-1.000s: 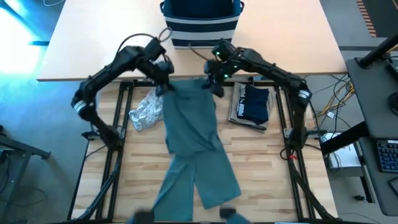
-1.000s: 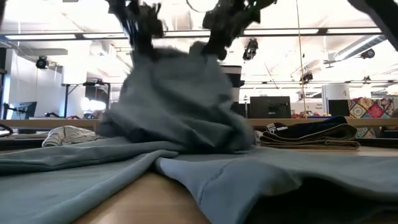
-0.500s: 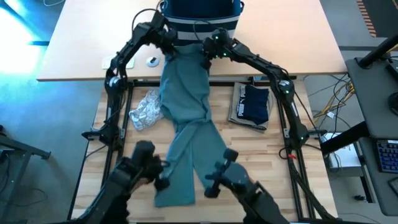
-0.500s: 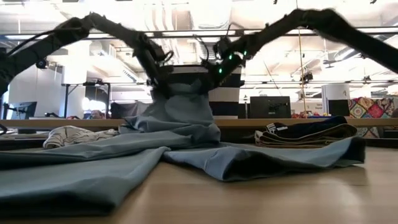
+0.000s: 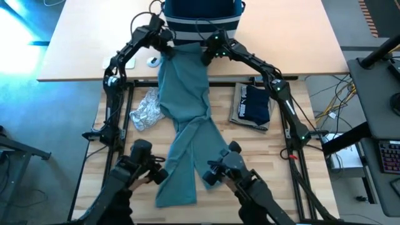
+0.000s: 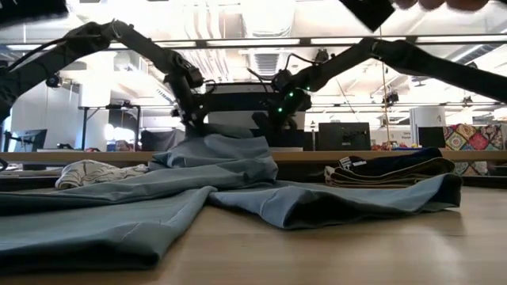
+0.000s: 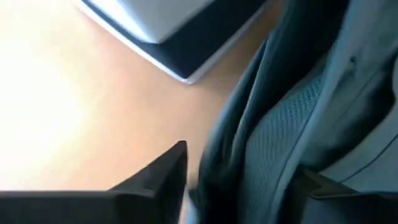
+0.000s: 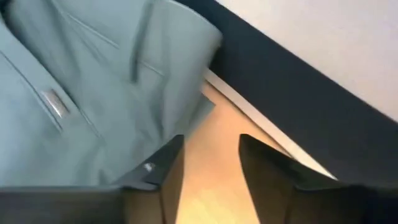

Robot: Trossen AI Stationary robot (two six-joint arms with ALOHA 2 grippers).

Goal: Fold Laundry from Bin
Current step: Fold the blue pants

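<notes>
From the high view, the teal-green trousers [image 5: 185, 119] now lie spread flat, where a second ago they were bunched and lifted at the waist. Both arms have reached farther across the table since then, to the foot of the bin [image 5: 201, 19]. The left gripper [image 5: 167, 49] and right gripper [image 5: 206, 55] sit at the two waistband corners. The garment's long axis runs from the waist, beside the bin, down to the leg cuffs at the near edge, the legs splitting apart below the middle. A grey-white patterned garment [image 5: 145, 110] lies just beside its left side; a folded navy garment with white print [image 5: 253, 105] lies to its right. A second pair of grippers shows at the near edge, with hands on them.

In the low view, the waist has sunk to a low mound [image 6: 218, 154] under both grippers, no longer hanging high.

In the left wrist view, the fingers [image 7: 163, 174] stand parted, with teal cloth lying between them.

In the right wrist view, the fingers [image 8: 163, 168] stand apart over bare table, the cloth beside them, nothing gripped.
</notes>
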